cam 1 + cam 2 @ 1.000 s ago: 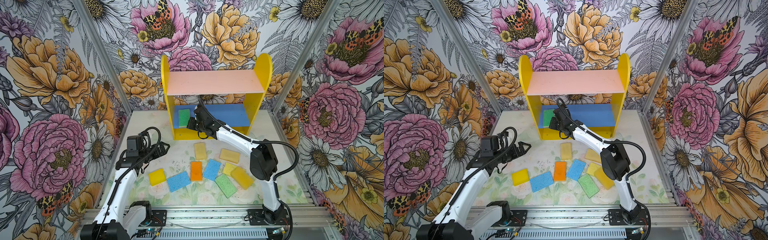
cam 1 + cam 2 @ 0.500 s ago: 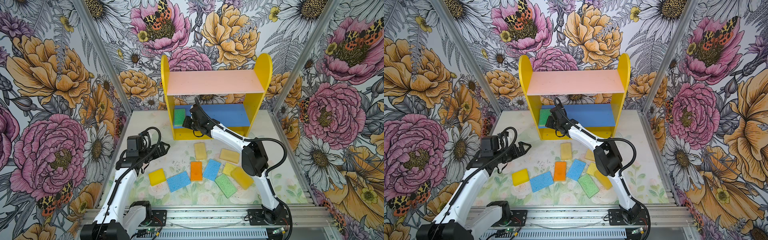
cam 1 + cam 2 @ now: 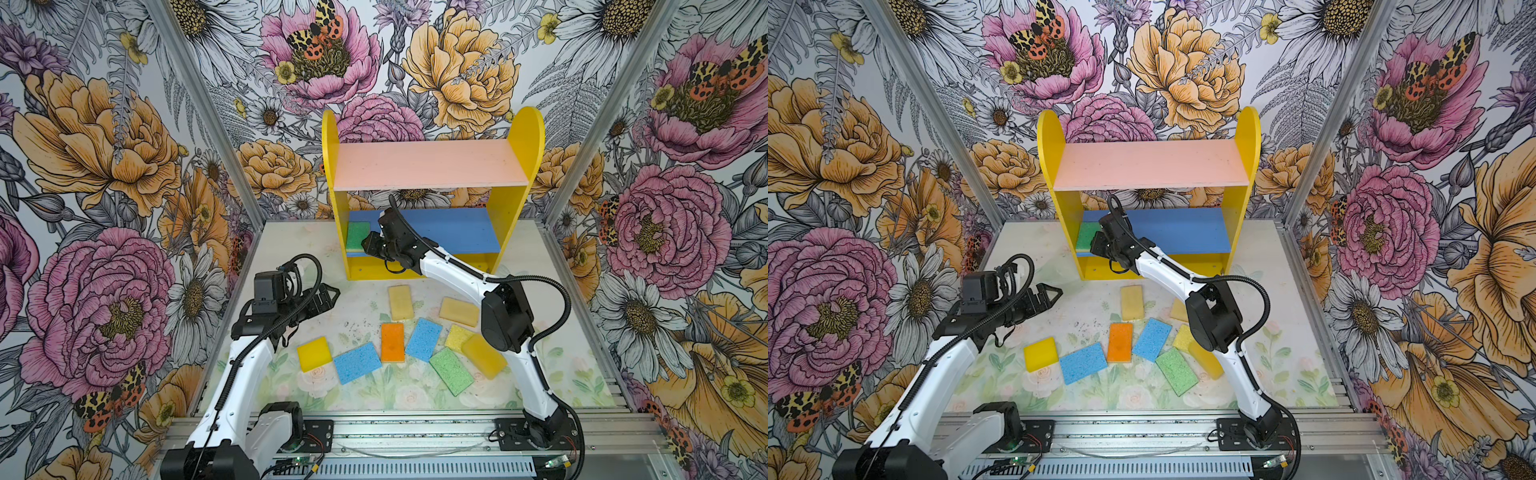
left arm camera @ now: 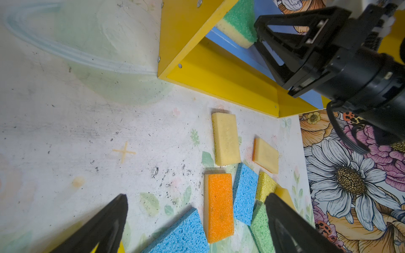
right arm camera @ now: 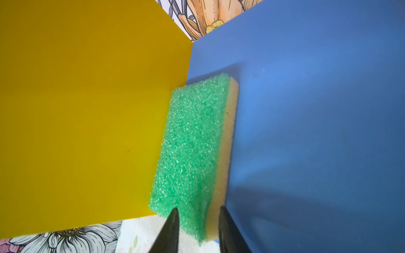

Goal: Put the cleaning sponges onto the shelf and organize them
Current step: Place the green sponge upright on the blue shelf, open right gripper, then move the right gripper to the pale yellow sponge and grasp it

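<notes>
Green sponge [image 5: 195, 142] lies on the shelf [image 5: 306, 109], its near end between the parted tips of the right pincer [image 5: 198, 208]; grip unclear.

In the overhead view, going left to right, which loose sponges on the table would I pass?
bright yellow sponge → left blue sponge → orange sponge → right blue sponge → light green sponge → golden sponge
</notes>
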You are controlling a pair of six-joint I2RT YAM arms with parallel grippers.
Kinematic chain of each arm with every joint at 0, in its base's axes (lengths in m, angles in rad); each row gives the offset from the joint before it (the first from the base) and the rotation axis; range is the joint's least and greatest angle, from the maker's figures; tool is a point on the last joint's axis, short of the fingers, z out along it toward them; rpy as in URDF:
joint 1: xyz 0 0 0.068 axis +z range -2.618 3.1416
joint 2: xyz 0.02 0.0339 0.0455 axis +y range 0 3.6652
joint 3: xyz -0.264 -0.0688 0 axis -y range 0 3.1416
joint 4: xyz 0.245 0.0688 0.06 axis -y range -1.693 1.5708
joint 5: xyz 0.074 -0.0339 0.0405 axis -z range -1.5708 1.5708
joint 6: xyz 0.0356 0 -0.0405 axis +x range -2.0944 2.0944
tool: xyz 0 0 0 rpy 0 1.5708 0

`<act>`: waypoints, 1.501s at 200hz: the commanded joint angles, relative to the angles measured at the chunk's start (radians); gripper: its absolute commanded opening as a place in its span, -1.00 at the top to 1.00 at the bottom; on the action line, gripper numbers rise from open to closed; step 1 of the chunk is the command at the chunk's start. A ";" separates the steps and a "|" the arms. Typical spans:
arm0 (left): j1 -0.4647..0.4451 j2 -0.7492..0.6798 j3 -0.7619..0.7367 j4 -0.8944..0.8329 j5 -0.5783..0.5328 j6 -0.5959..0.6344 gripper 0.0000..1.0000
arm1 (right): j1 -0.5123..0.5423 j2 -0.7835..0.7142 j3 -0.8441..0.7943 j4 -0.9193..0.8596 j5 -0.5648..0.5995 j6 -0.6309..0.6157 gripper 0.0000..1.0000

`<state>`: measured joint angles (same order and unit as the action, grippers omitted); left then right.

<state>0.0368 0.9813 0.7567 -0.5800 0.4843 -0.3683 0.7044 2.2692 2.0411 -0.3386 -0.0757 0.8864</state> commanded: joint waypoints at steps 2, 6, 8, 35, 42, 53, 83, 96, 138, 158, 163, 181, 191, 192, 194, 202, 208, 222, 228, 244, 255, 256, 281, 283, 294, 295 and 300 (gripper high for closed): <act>-0.006 -0.015 -0.013 -0.003 0.000 -0.011 -0.97 | 0.000 0.001 0.012 0.015 0.002 -0.010 0.21; -0.006 -0.015 -0.013 -0.002 0.000 -0.012 -0.97 | 0.000 -0.005 0.007 0.015 0.005 -0.014 0.19; -0.006 -0.015 -0.013 -0.003 0.000 -0.012 -0.97 | 0.000 -0.008 0.003 0.015 0.006 -0.016 0.18; -0.006 -0.015 -0.013 -0.002 -0.001 -0.012 -0.98 | 0.003 -0.077 -0.062 0.017 0.030 -0.050 0.01; -0.006 -0.014 -0.013 -0.001 0.000 -0.011 -0.98 | 0.005 -0.101 -0.083 0.017 0.039 -0.065 -0.05; -0.006 -0.012 -0.015 -0.001 0.000 -0.012 -0.98 | 0.012 -0.144 -0.123 0.017 0.061 -0.088 -0.12; -0.008 -0.008 -0.014 -0.002 0.002 -0.012 -0.98 | 0.009 -0.218 -0.199 0.018 0.086 -0.120 -0.19; -0.007 -0.005 -0.014 -0.002 0.002 -0.012 -0.98 | 0.005 -0.237 -0.220 0.016 0.083 -0.129 -0.19; -0.010 0.002 -0.016 -0.002 0.008 -0.010 -0.98 | -0.003 -0.395 -0.425 0.015 0.063 -0.135 -0.19; -0.022 0.016 -0.012 0.000 0.026 -0.004 -0.98 | -0.005 -0.510 -0.581 0.014 0.043 -0.118 -0.20; -0.027 0.020 -0.011 -0.001 0.030 -0.001 -0.97 | -0.005 -0.540 -0.632 0.014 0.034 -0.110 -0.21; -0.058 0.038 -0.008 -0.001 0.033 0.005 -0.98 | -0.010 -0.626 -0.770 0.005 -0.005 -0.082 -0.24; -0.080 0.052 -0.007 -0.002 0.036 0.008 -0.98 | -0.013 -0.658 -0.829 0.001 -0.026 -0.077 -0.26; -0.082 0.053 -0.007 -0.002 0.036 0.009 -0.97 | -0.013 -0.661 -0.836 0.000 -0.027 -0.078 -0.26; -0.087 0.056 -0.007 -0.002 0.036 0.008 -0.98 | -0.013 -0.665 -0.846 -0.001 -0.030 -0.078 -0.27; -0.108 0.063 -0.005 -0.003 0.035 0.011 -0.98 | -0.014 -0.678 -0.882 -0.007 -0.039 -0.088 -0.27; -0.122 0.067 -0.005 -0.003 0.034 0.012 -0.98 | -0.016 -0.684 -0.902 -0.008 -0.041 -0.100 -0.28; -0.155 0.074 -0.003 -0.006 0.035 0.015 -0.98 | -0.029 -0.668 -0.923 -0.010 -0.063 -0.119 -0.29; -0.169 0.074 -0.004 -0.006 0.032 0.017 -0.98 | -0.034 -0.652 -0.924 -0.009 -0.077 -0.125 -0.29; -0.201 0.076 -0.007 -0.008 0.027 0.018 -0.98 | -0.042 -0.591 -0.904 -0.008 -0.095 -0.148 -0.28; -0.214 0.078 -0.005 -0.012 0.018 0.021 -0.97 | -0.043 -0.551 -0.887 -0.009 -0.095 -0.164 -0.26; -0.214 0.078 -0.005 -0.012 0.018 0.021 -0.98 | -0.043 -0.548 -0.885 -0.009 -0.095 -0.167 -0.26; -0.217 0.074 -0.002 -0.024 0.001 0.026 -0.98 | -0.048 -0.491 -0.857 -0.007 -0.064 -0.195 -0.22; -0.217 0.073 -0.002 -0.024 0.001 0.026 -0.97 | -0.049 -0.485 -0.856 -0.007 -0.062 -0.195 -0.22; -0.218 0.074 -0.003 -0.026 0.000 0.027 -0.98 | -0.059 -0.459 -0.844 -0.008 -0.063 -0.200 -0.21; -0.217 0.074 -0.002 -0.025 0.000 0.027 -0.98 | -0.059 -0.455 -0.844 -0.008 -0.062 -0.201 -0.21; -0.216 0.077 -0.001 -0.027 0.000 0.028 -0.98 | -0.064 -0.441 -0.839 -0.007 -0.068 -0.198 -0.20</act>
<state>-0.1768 1.0565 0.7567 -0.5949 0.4915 -0.3626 0.6586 1.7874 1.1500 -0.3573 -0.1467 0.7227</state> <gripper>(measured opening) 0.987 0.607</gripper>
